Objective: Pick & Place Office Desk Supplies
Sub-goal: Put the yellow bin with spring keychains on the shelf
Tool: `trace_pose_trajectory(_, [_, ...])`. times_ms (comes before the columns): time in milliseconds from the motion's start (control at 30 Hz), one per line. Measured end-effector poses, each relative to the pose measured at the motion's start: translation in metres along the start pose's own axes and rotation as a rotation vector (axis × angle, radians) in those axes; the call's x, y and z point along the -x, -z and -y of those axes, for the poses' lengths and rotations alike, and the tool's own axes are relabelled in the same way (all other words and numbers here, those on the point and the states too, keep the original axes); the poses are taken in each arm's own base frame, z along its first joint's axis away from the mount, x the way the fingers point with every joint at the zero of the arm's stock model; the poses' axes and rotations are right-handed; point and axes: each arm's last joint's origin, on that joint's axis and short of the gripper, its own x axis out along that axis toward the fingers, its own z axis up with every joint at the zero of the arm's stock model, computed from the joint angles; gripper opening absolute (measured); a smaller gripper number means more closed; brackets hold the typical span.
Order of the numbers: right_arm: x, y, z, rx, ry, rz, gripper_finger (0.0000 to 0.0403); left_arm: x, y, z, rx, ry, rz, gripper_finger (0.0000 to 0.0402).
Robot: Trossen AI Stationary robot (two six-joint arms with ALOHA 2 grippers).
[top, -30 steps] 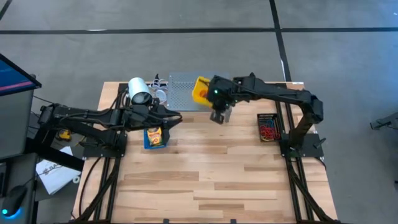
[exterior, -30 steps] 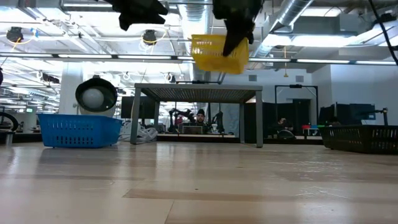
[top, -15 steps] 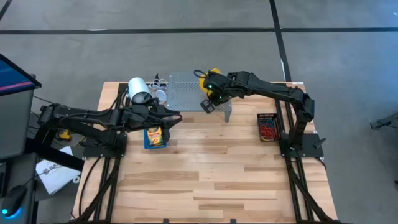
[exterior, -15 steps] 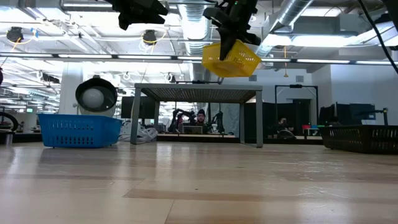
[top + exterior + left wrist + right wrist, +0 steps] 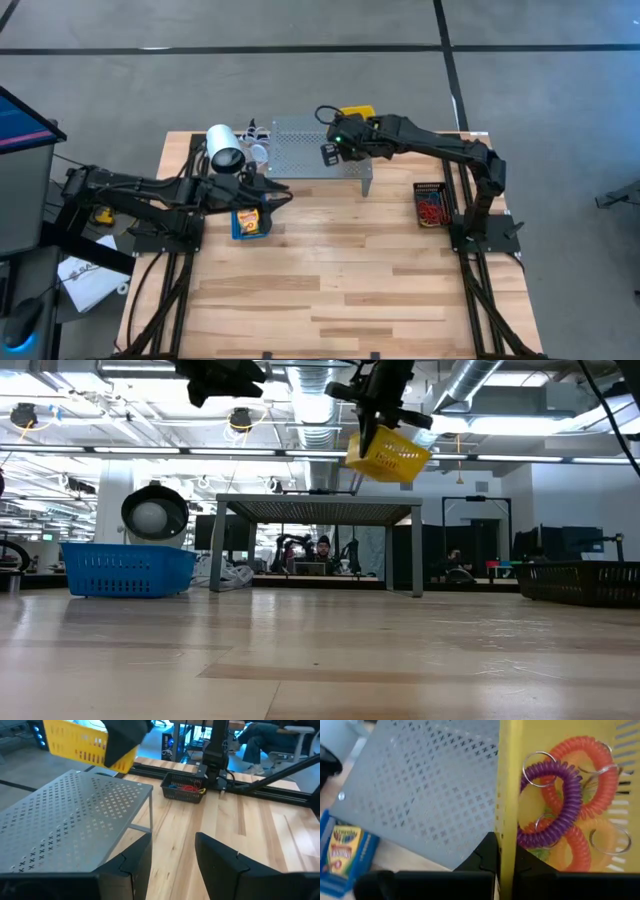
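Right gripper was clamped on the wall of the yellow bin, carrying its coiled loops above the perforated shelf for setting down. Left gripper, fingers apart, hovered empty over the crayon box.

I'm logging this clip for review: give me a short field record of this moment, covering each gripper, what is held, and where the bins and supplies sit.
right gripper: shut on the wall of the yellow bin, held tilted in the air over the grey shelf
yellow bin contents: coiled loops, orange and purple, with metal rings
left gripper: open, holding nothing, above the blue bin
blue bin contents: crayon box
black bin: by the right arm's base, red loops inside
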Motion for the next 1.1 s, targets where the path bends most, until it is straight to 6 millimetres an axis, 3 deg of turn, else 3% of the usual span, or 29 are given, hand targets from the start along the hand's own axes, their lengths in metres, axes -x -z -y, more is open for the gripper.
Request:
trace_pose_trajectory(100, [-0.005, 0.003, -0.004, -0.049, 0.024, 0.016, 0.0000, 0.001, 0.001, 0.003, -0.002, 0.016, 0.000, 0.0147])
trace_pose_trajectory(333, [-0.040, 0.009, -0.025, -0.043, 0.078, -0.056, 0.0000, 0.004, 0.008, 0.009, -0.039, 0.042, -0.059, 0.0147])
trace_pose_trajectory(500, [-0.038, -0.006, -0.040, -0.055, 0.094, -0.082, 0.0000, 0.006, 0.014, 0.010, -0.069, 0.042, -0.117, 0.0147])
trace_pose_trajectory(600, [-0.040, -0.012, -0.041, -0.067, 0.157, -0.119, 0.0000, 0.006, 0.016, 0.010, -0.078, 0.038, -0.136, 0.0147])
trace_pose_trajectory(833, [-0.049, -0.004, -0.028, -0.104, 0.243, -0.194, 0.0000, 0.007, 0.018, 0.010, -0.088, 0.039, -0.156, 0.0147])
trace_pose_trajectory(1100, [-0.050, -0.006, -0.029, -0.113, 0.229, -0.180, 0.0000, 0.007, 0.018, 0.012, -0.085, 0.049, -0.150, 0.0147])
